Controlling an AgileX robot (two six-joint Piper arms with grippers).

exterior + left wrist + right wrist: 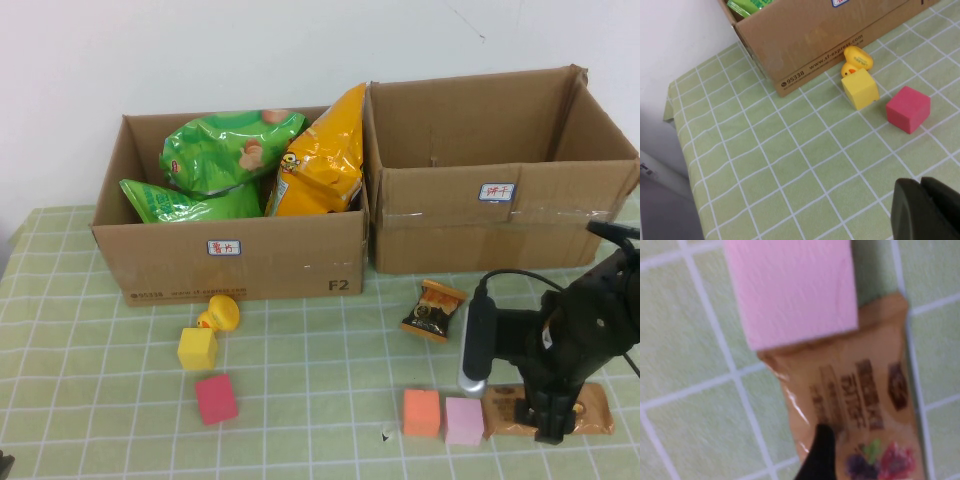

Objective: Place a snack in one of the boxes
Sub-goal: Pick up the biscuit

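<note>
Hanging low over the brown snack packet (560,412) at the table's four o'clock: right gripper (540,415), jaws spread wide, clasping nothing. Lying flat, that packet, touching the pink block (464,420) beside the orange block (421,412). Sitting at one o'clock: the empty right box (490,170), with the chip-filled left box (230,250) at eleven. Idling pinched closed near seven o'clock: left gripper (925,210).
</note>
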